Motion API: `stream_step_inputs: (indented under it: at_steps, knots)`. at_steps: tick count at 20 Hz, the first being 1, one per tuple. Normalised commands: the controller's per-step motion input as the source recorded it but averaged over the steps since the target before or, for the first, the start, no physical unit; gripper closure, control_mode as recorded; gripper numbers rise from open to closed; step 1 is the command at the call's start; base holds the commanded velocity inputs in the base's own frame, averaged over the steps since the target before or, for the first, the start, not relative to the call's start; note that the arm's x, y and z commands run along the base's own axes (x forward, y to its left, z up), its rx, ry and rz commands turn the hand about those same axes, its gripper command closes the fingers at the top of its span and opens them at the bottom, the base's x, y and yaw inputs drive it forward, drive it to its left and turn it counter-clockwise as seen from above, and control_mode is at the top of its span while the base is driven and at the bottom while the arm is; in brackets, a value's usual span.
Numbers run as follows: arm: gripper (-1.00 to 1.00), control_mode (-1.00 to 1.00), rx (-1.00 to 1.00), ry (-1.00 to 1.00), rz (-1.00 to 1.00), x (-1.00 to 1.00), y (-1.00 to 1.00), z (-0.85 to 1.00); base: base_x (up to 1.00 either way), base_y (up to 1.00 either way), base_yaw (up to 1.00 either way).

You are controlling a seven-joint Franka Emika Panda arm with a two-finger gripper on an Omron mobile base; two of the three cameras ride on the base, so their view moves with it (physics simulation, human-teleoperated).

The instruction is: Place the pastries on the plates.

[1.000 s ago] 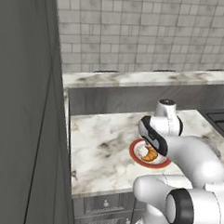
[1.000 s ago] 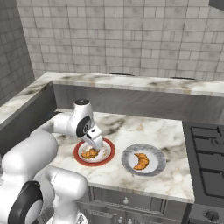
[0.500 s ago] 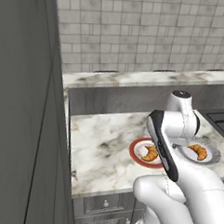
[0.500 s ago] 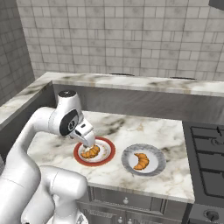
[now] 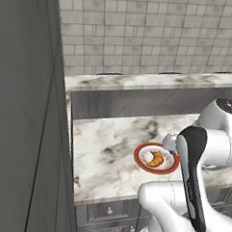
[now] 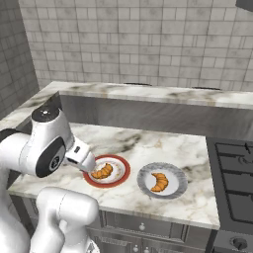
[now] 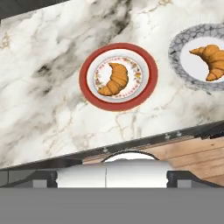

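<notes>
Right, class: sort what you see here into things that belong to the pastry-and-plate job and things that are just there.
Belongs to the job:
- croissant on the red-rimmed plate
- croissant on the grey plate

Just there:
- marble counter
- stove
- tiled wall

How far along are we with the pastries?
Done: one croissant lies on the red-rimmed plate, the other croissant on the grey plate. In hand: nothing; the gripper is open beside the red-rimmed plate. Left: nothing visible.
</notes>
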Motion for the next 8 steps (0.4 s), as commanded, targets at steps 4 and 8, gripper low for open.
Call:
stream_step_inputs:
  at_steps: [4,8]
  knots:
    - [-1.00,-1.00,-0.14,-0.02,0.04,-0.28,0.71,0.44,0.00,0.00,0.00]
    - [-1.00,-1.00,-0.12,0.00,0.01,-0.01,0.52,0.06,0.00,0.00,0.00]
